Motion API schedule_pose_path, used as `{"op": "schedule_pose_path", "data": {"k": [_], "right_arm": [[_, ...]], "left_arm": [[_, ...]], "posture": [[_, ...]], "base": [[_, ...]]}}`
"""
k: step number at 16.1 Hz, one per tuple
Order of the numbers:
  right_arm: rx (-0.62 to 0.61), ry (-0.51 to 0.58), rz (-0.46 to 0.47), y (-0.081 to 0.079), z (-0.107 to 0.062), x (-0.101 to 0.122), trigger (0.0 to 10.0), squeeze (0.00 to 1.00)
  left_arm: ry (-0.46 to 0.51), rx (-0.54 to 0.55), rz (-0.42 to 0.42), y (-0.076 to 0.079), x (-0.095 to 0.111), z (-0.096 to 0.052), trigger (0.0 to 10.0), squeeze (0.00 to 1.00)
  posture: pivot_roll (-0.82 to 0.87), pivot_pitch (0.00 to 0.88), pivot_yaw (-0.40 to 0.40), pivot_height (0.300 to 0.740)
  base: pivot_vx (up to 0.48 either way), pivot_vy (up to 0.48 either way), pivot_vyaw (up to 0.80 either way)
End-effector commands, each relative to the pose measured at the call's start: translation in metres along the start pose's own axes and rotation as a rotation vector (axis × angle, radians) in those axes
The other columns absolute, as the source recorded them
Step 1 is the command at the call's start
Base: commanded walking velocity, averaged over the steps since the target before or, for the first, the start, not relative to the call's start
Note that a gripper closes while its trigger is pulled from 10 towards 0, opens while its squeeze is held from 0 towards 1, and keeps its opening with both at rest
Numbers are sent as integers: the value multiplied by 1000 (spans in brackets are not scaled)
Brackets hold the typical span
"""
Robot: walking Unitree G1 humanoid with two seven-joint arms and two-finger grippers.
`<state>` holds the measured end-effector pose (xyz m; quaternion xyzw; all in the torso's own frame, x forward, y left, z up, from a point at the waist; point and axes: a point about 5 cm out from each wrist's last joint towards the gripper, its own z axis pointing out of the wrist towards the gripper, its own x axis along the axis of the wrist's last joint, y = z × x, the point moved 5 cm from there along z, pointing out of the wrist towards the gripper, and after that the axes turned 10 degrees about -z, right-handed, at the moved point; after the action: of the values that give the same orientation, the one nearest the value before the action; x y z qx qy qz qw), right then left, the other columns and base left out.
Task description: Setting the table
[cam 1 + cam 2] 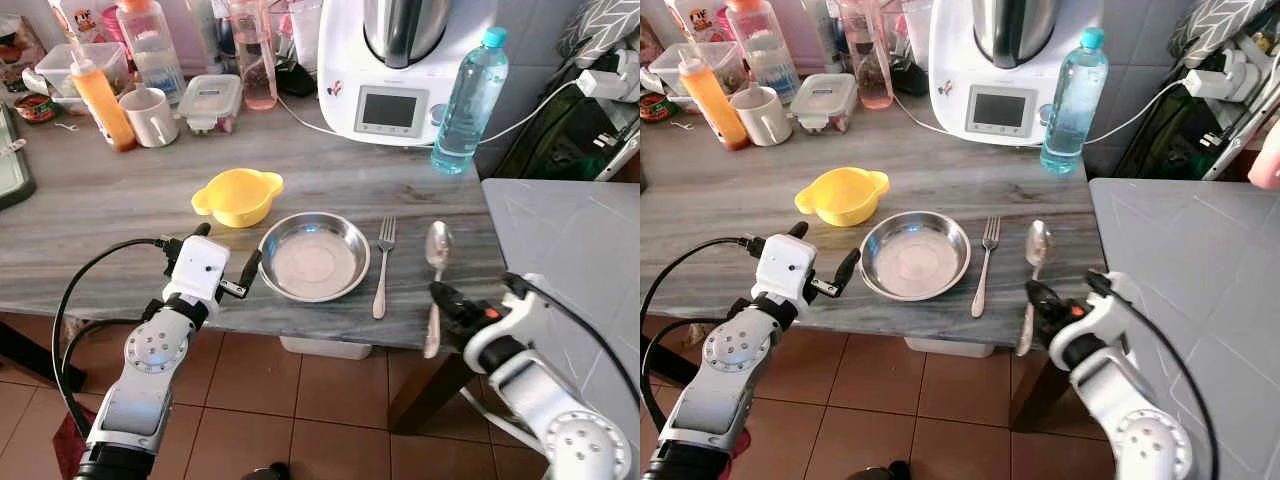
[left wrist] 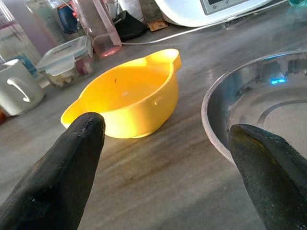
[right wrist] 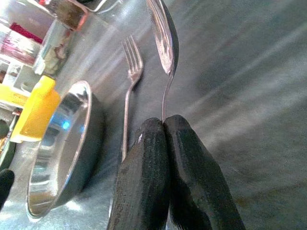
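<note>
Fingers of the right gripper (image 1: 440,296) are pressed together on the handle of the spoon (image 1: 438,250), whose bowl is held a little above the grey table (image 1: 100,200) just ahead of the gripper while the handle end hangs past the near edge. Just to that gripper's left lies the fork (image 1: 384,262), tines pointing away, and left of the fork sits the steel plate (image 1: 314,257), shallow and with nothing in it. The left gripper (image 1: 228,257) hovers low over the table at the plate's left rim with its two fingers spread wide apart, gripping nothing. Just ahead of it stands the yellow bowl (image 2: 129,103), with two small ears and seemingly nothing inside. Farther back are a white mug (image 1: 150,116), an orange squeeze bottle (image 1: 100,100), a lidded clear box (image 1: 210,102), a white kitchen machine (image 1: 400,70) and a blue-capped water bottle (image 1: 468,105) that holds clear liquid.
</note>
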<state>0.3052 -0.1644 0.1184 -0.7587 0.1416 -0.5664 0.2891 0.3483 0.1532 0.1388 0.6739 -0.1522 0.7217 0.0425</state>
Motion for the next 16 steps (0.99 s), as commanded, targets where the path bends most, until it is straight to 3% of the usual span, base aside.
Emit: {"op": "schedule_pose_path", "data": {"k": [1, 6, 16], "right_arm": [[7, -9, 11, 2, -2, 0, 10000, 0], [15, -44, 9, 16, -3, 8, 10000, 0], [0, -33, -123, 31, 6, 37, 10000, 0]], "left_arm": [[-8, -15, -2, 2, -1, -2, 10000, 0], [-17, -23, -2, 4, -2, -1, 10000, 0], [-4, -29, -28, 8, 1, -1, 10000, 0]], "posture": [[126, 167, 39, 740], [129, 169, 40, 740], [128, 171, 35, 740]], "base": [[0, 0, 0], [0, 0, 0], [0, 0, 0]]}}
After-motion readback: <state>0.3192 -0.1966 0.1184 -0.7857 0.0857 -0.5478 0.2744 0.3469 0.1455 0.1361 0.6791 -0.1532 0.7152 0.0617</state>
